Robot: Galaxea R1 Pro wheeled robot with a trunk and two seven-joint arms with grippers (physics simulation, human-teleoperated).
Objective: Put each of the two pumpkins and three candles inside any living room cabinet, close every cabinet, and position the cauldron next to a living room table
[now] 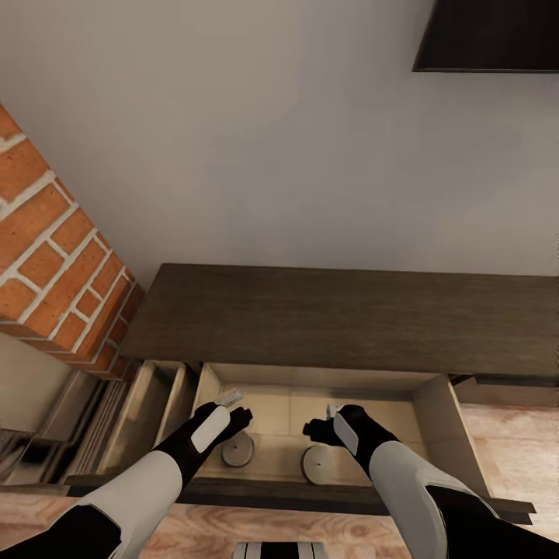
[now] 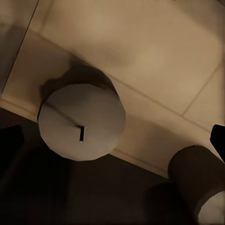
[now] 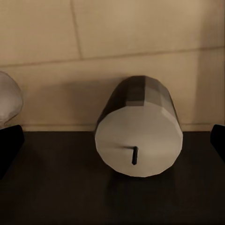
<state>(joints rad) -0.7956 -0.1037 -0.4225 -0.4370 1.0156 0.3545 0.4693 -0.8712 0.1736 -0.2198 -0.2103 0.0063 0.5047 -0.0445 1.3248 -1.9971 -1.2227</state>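
1. The left gripper point(image 1: 242, 415) hangs over the open drawer of the cabinet point(image 1: 341, 318), its dark fingers spread wide with nothing between them.
2. The right gripper point(image 1: 317, 429) hangs beside it over the same drawer, also spread wide and holding nothing.
3. One candle point(image 1: 237, 450) stands upright on the pale drawer floor right under the left gripper; in the left wrist view this candle point(image 2: 82, 121) shows its flat top and short black wick.
4. A second candle point(image 1: 319, 464) stands under the right gripper, near the drawer's front edge; in the right wrist view it point(image 3: 138, 140) sits centred between the two dark fingertips at the picture's sides, apart from both.
5. The two candles stand apart from each other, with bare drawer floor between them and behind them up to the back wall.
6. The drawer's dark front rail point(image 1: 295, 497) runs just in front of both candles; a beige side wall point(image 1: 439, 423) bounds it on the right.
7. Count: two candles, both in the drawer; two grippers.
8. A red brick chimney point(image 1: 54, 264) rises left of the cabinet, and a black screen point(image 1: 489, 35) hangs on the pale wall above.
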